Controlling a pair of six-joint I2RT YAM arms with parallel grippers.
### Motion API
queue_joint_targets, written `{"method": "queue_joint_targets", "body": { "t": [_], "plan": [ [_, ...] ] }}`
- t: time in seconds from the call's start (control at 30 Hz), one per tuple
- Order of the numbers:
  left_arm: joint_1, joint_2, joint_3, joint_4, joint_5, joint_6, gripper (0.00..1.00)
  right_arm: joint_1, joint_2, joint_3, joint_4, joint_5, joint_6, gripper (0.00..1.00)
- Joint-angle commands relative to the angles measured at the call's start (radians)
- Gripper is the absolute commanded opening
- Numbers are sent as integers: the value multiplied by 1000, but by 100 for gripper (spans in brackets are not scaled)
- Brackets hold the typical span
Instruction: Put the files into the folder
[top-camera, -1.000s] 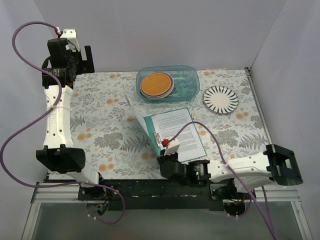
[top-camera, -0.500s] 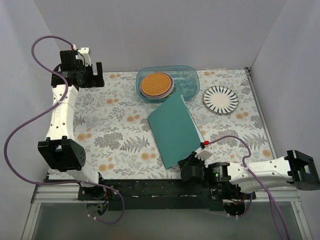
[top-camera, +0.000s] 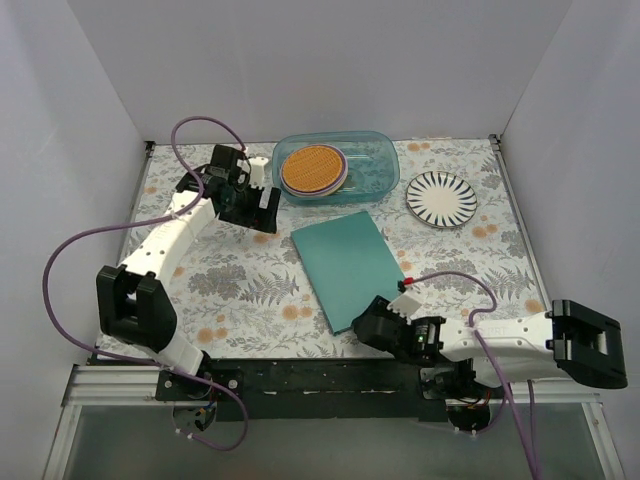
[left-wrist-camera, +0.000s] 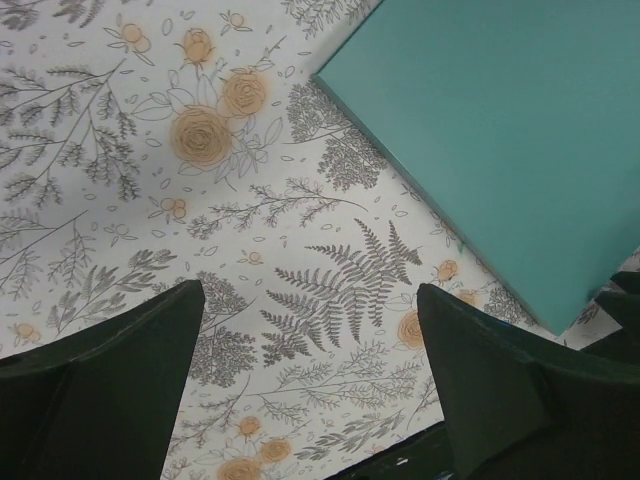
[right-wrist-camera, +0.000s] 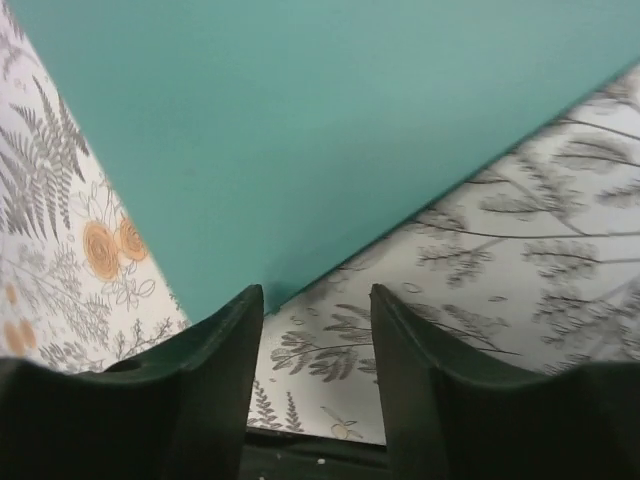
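The teal folder lies closed and flat on the flowered table, and the files are hidden. In the right wrist view the folder fills the top. Its near corner sits just beside my right gripper, which is open with only tablecloth between the fingers. From above, the right gripper is low at the folder's near edge. My left gripper hovers left of the folder's far corner. It is open wide over bare cloth, with the folder at the upper right of its view.
A clear blue-tinted container holding an orange plate stands at the back, just beyond the folder. A black-and-white striped plate lies at the back right. The table's black front rail runs below the right gripper.
The folder's cover has come down over the files and now lies shut. My right gripper has opened and let go of it. My left arm has swung from the back left corner toward the folder.
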Motion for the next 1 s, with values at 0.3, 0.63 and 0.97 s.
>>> {"method": "queue_joint_targets", "body": {
  "t": [0.3,0.63,0.97],
  "plan": [
    [-25,45,-54,31,55,-23,83,-193,68,430,-82,-28,-557,53],
    [-61,59,-153,103,63,-36,82,-565,85,248,85,-163,-749,54],
    [-83,77,-173,180,114,-73,81,-648,200,189,257,-210,-823,53]
  ]
}}
